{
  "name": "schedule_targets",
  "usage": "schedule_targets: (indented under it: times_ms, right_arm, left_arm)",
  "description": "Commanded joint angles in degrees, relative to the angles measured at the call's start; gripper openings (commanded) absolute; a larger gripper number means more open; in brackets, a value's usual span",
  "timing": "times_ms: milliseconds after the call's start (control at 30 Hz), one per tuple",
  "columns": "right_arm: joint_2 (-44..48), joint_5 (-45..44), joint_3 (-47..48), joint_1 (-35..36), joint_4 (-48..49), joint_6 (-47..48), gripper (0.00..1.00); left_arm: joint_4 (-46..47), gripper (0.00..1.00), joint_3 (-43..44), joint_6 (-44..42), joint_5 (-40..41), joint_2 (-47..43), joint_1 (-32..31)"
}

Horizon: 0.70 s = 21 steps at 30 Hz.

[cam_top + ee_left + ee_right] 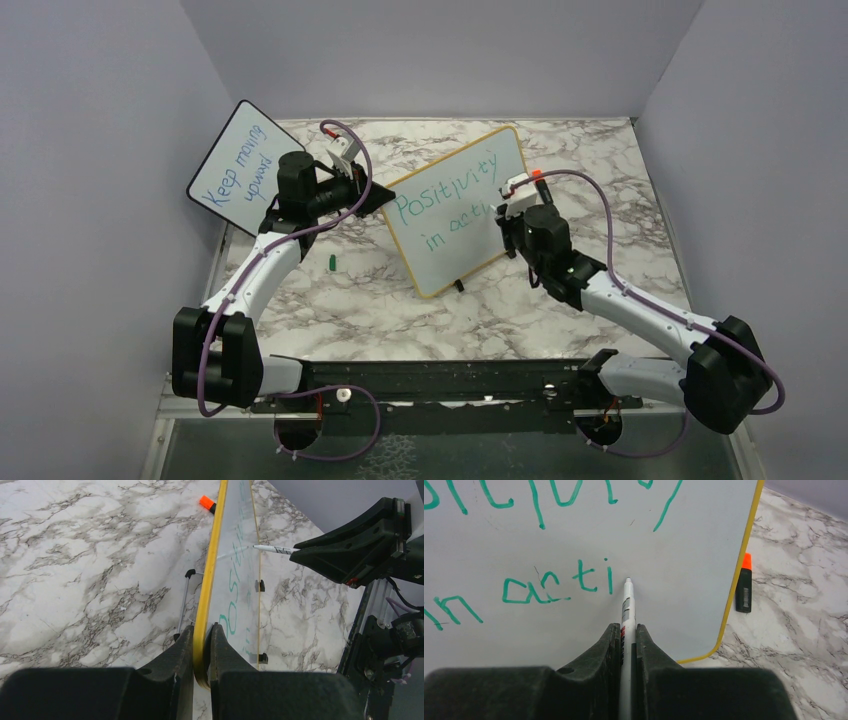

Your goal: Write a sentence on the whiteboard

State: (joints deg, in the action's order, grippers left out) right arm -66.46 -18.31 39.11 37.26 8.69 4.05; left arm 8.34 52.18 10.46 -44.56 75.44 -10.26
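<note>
Pinching a white marker (626, 607) between them, the right fingers (599, 652) sit narrow at the bottom centre of the right wrist view, with the barrel running straight up out of the gap. The marker's tip meets the whiteboard (684, 540) just right of the last green "i". The sentence (551, 587) reads "Positivity" on the upper line and "in acti" on the lower one. The left fingers (181, 652), low in the left wrist view, are clamped narrow on the board's yellow frame, one finger on each face. The board runs edge-on up the frame from them. In the overhead view the whiteboard stands tilted at the centre of the marble counter (330, 300), with one arm at its left corner and the other at its right side. An orange-capped marker (744, 582) lies on the counter just beyond the board's right edge. A small green piece (331, 264) lies left of the board, and a smaller board (240, 160) with blue writing leans at the upper left
</note>
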Motion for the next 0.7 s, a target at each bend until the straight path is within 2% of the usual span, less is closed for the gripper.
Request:
schedule_targets:
  times_ms: [0, 667]
  right_arm:
    - [-0.6, 1.1, 2.5, -0.6, 3.3, -0.6, 0.00]
    - [-1.4, 4.5, 1.6, -1.4, 1.3, -1.5, 0.00]
  left_arm:
    - [-7.0, 0.00, -1.2, -4.7, 4.1, 2.2, -0.7]
    - [-7.1, 0.00, -1.1, -4.8, 4.1, 2.3, -0.7]
